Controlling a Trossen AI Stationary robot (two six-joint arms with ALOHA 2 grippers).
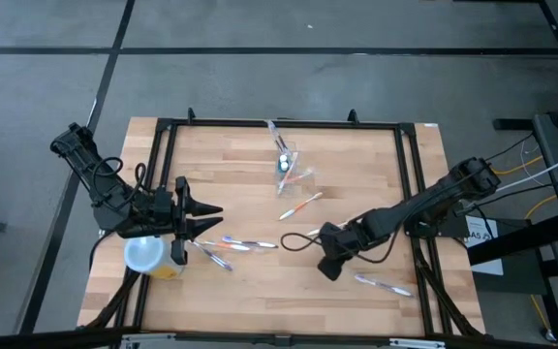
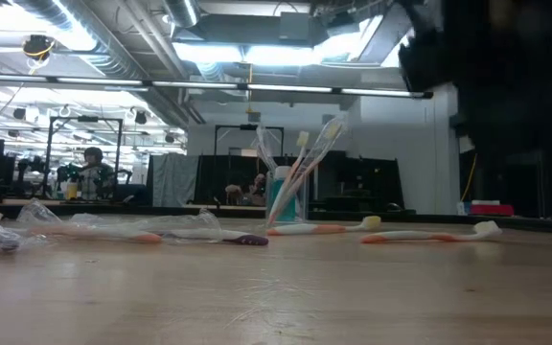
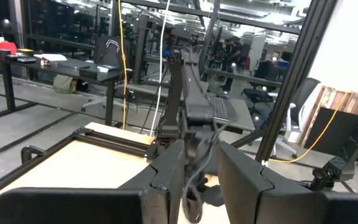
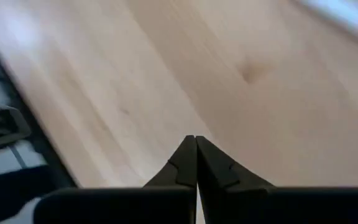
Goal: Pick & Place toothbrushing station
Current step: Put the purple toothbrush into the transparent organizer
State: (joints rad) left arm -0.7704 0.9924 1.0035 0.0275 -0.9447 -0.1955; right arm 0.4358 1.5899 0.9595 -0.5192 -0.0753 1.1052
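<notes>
While the right gripper (image 4: 196,155) hangs low over bare wood at the near-right part of the butcher-block table (image 1: 376,165), its two dark fingers are pinched fully together with nothing between them, so it's empty. My guess is it's either just missed something or is tucked shut for travelling. A pale toothbrush (image 1: 384,284) lies on the boards just beside it, on the near side.

The small clear plastic cup-like toothbrushing station (image 1: 287,160) stands upright near the far edge of the table, about mid-width, well apart from both arms. It already has a few brushes leaning out of it, plus a blue tube-ish thing inside; the low view shows that best.

Left gripper (image 1: 204,217) sits over the near-left corner, right by the yellow tub with the pale round lid (image 1: 149,256). Its fingers stand slightly apart and I can't see anything held. Three wrapped toothbrushes (image 1: 229,246) lie just in front of its tips, so it looks parked there for reach.

Hard to make out: what's actually in the cup, since the walls are see-through and small from above. The right wrist view shows mostly blurry tabletop.
</notes>
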